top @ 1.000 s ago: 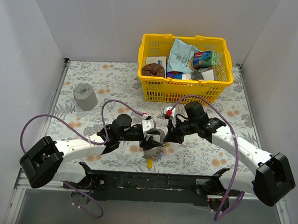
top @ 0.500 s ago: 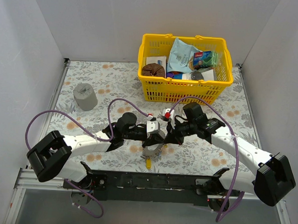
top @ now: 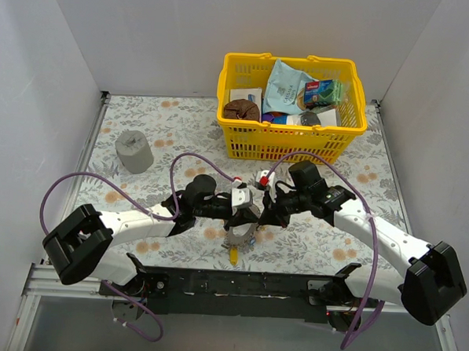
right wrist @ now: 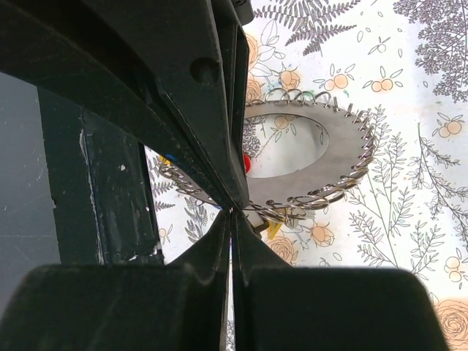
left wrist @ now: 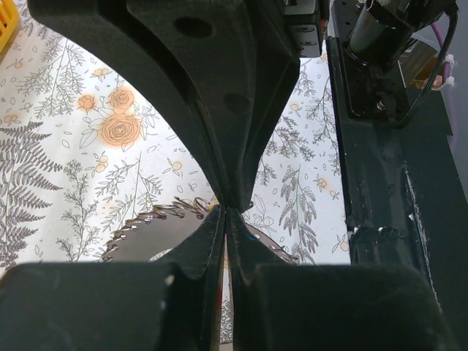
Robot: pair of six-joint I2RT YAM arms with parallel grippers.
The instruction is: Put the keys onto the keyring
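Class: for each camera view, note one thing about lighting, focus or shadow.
Top external: even, soft light, sharp throughout. Left wrist: its own fingers are dark silhouettes hiding most of the keyring. Right wrist: fingers equally dark, keyring crisp and glinting.

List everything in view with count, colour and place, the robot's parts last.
keyring: one, silver, flat with wire loops round its rim, near the table's front edge between the grippers.
keys: count unclear; one yellow head below the ring, red and blue bits beside it in the right wrist view.
basket: one, yellow, far centre-right, holding packets and small goods.
grey roll: one, on the left of the cloth.
tablecloth: one, white floral, over the table.
left gripper: one, black, shut on the keyring's rim.
right gripper: one, black, shut on the keyring's rim.
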